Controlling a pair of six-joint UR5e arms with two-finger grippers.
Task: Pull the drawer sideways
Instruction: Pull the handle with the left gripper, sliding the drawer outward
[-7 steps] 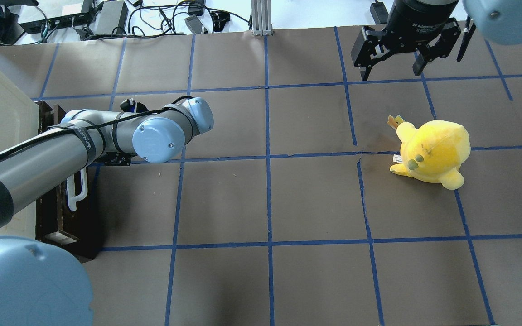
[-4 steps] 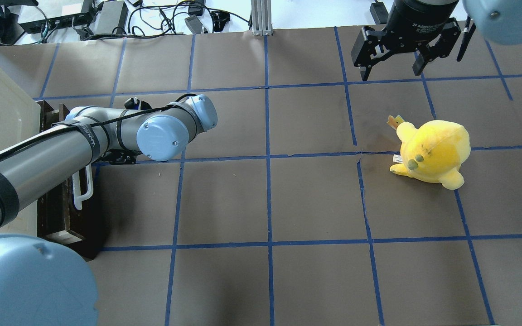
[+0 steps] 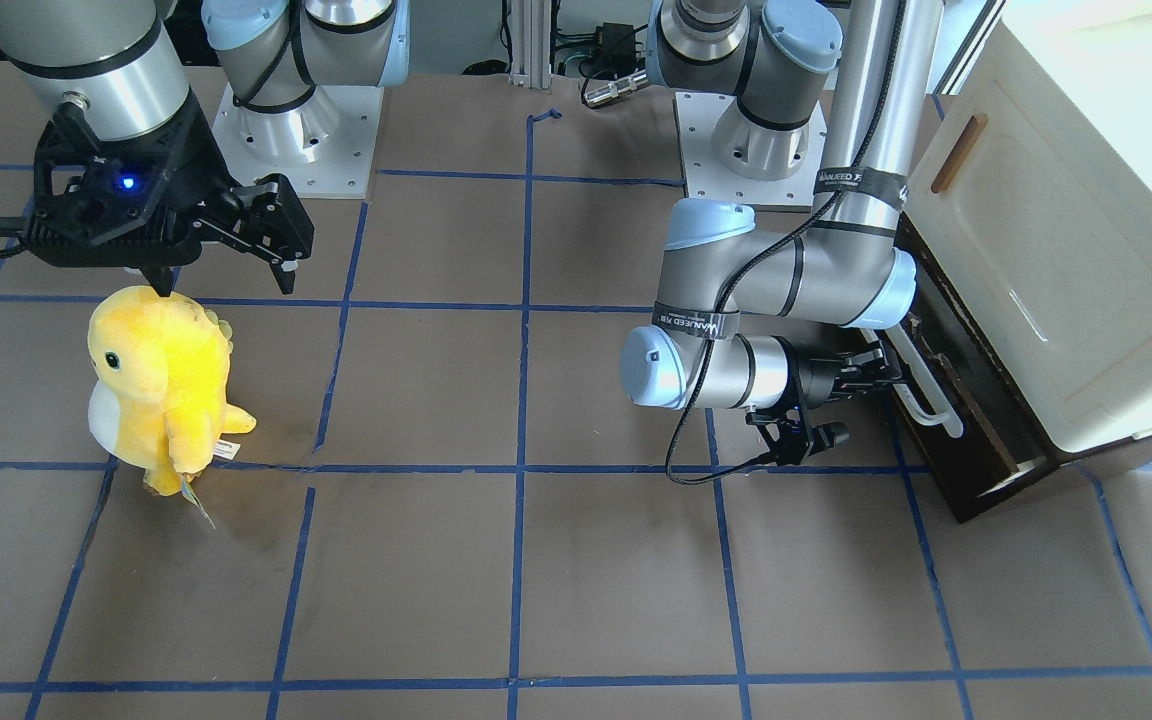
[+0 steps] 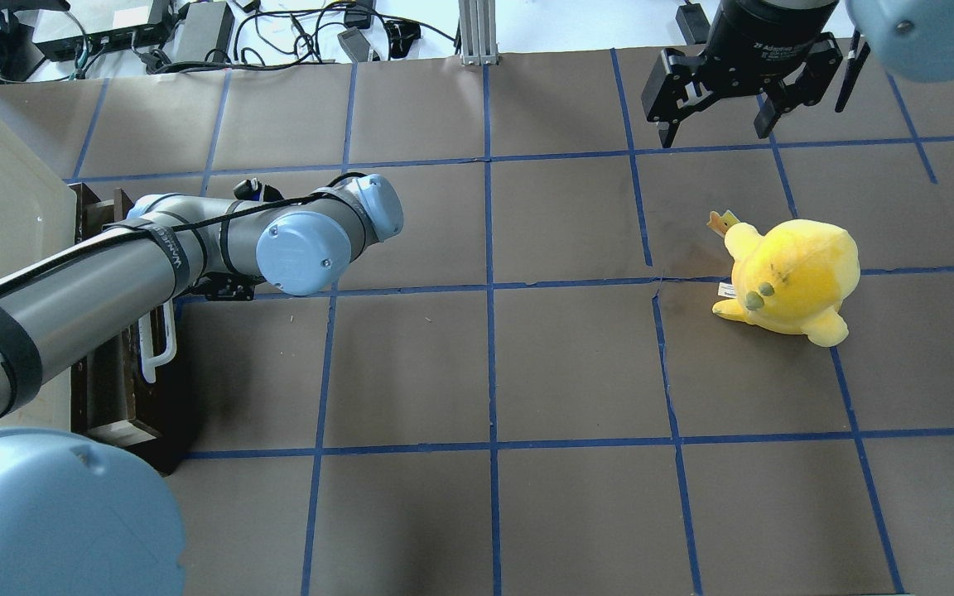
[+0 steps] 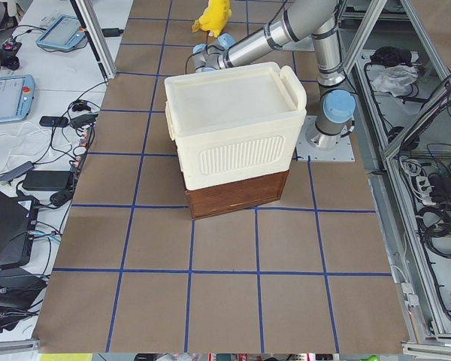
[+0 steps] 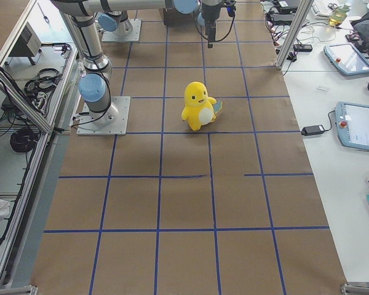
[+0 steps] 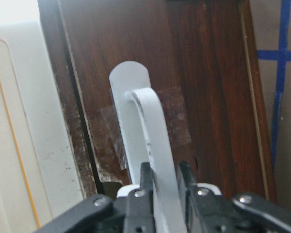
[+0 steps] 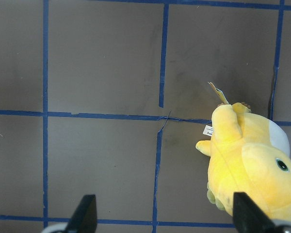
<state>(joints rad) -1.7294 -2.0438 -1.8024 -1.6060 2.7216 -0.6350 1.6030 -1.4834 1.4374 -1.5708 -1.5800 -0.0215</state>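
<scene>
The drawer (image 3: pixel 976 430) has a dark brown wooden front and a long white loop handle (image 3: pixel 924 385). It sits at the bottom of a cream-white cabinet (image 3: pixel 1056 250) and stands a little way out. My left gripper (image 3: pixel 871 375) is shut on the handle. In the left wrist view the gripper (image 7: pixel 165 179) clamps the white bar (image 7: pixel 153 131) against the brown front (image 7: pixel 208 73). In the overhead view the handle (image 4: pixel 158 339) shows below my left forearm. My right gripper (image 4: pixel 717 124) is open and empty, high above the table's far right, as its wrist view (image 8: pixel 165 213) also shows.
A yellow plush toy (image 4: pixel 792 277) stands on the right side of the table, below my right gripper (image 3: pixel 224 280). The brown table top (image 4: pixel 485 372) carries a blue tape grid. Cables and boxes (image 4: pixel 154 29) lie past the far edge.
My left arm has moved to the right with the white handle in its grip, and the drawer front has come out from the cabinet with it. The right arm has not moved.
</scene>
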